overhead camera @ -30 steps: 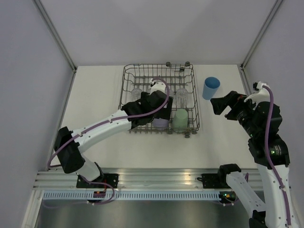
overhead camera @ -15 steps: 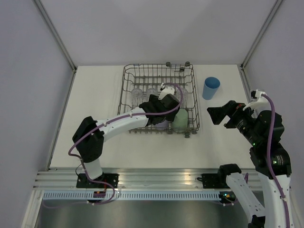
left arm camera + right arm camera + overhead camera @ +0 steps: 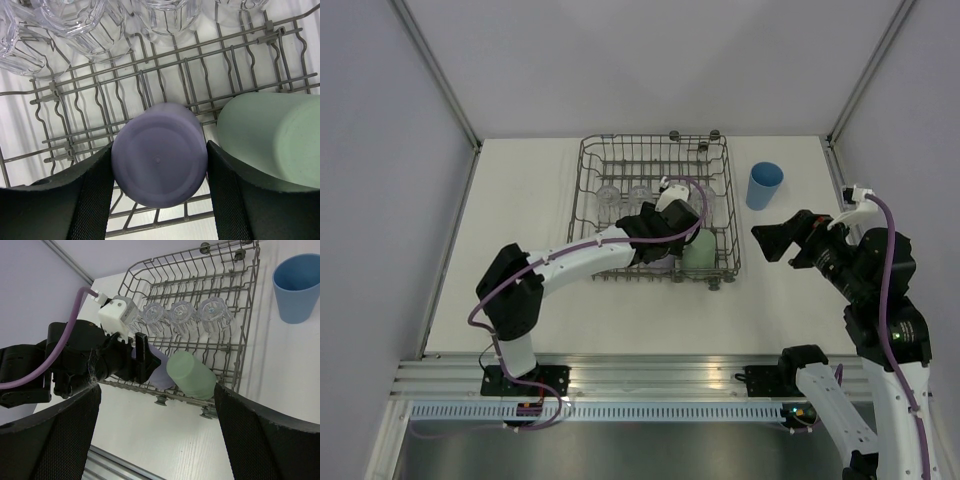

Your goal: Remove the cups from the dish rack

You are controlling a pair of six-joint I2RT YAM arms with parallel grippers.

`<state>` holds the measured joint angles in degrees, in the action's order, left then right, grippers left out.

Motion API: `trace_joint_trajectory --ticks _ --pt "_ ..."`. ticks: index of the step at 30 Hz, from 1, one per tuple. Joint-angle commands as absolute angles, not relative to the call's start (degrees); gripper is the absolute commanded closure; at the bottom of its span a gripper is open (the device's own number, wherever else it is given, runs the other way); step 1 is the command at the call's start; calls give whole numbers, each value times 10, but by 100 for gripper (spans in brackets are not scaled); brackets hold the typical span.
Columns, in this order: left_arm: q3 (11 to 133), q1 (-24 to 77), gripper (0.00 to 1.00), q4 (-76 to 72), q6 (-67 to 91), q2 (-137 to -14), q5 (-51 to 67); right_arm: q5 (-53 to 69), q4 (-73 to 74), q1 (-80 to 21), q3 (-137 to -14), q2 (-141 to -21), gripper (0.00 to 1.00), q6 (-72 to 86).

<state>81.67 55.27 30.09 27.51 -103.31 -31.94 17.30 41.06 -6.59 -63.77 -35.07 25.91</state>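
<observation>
Left tool (image 3: 160, 147) is gripping the lavender cup (image 3: 159, 165). Its fingers (image 3: 95, 195) are pressing on opposite sides of the cup wall. The cup's base is facing the wrist camera; its rim is hidden.

The cup is sitting in the near row of the rack (image 3: 165, 90), just beside the green cup (image 3: 275, 135). One finger is standing in the gap between the two. Clear cups (image 3: 85, 30) are lining the row behind.

Blue cup (image 3: 764, 185) is standing upright on the tabletop (image 3: 520, 200), right of the rack. Right tool (image 3: 768, 243) is hanging wide open with nothing in it, on the near side of the blue cup.

Step in hand, as I judge it: lifting the lavender cup out.

Notes for doing it well:
- Draw the cup back along its own axis until it is coming free of the tines, and only then raise it.
- Avoid swinging sideways. The finger next to the green cup would be shoving it, or the rim would be catching wire.
- The hold looks to be close to the base, so the cup may be pivoting. Go slowly and watch for slip.
- The rack is standing on small wheels, so a snag could be dragging it along.
</observation>
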Motion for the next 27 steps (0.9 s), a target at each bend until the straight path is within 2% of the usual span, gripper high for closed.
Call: trace_joint_trajectory --ticks 1,3,4,6,8,10,14,18,21,27 --pt "817 554 64 293 280 -983 -323 186 385 -65 -629 -351 2 250" --pt "819 554 72 299 277 -962 -326 194 378 -65 -621 -350 2 247" --pt "820 554 81 301 277 -953 -330 194 374 -65 -618 -350 2 250" --pt "821 555 83 308 276 -926 -333 197 367 -65 -606 -350 2 258" --pt "823 554 94 313 275 -895 -337 210 349 -65 -586 -351 2 265" --pt "821 554 98 316 277 -874 -338 248 315 -65 -557 -352 2 276" --pt "817 554 98 316 293 -808 -316 353 245 -65 -514 -379 2 296" --pt "795 555 98 280 294 -738 -255 458 78 -65 -463 -390 2 381" --pt "747 555 98 205 307 -671 -204 517 -63 -66 -422 -386 2 463" --pt "638 555 98 26 364 -549 -100 554 -248 -73 -371 -411 2 606"
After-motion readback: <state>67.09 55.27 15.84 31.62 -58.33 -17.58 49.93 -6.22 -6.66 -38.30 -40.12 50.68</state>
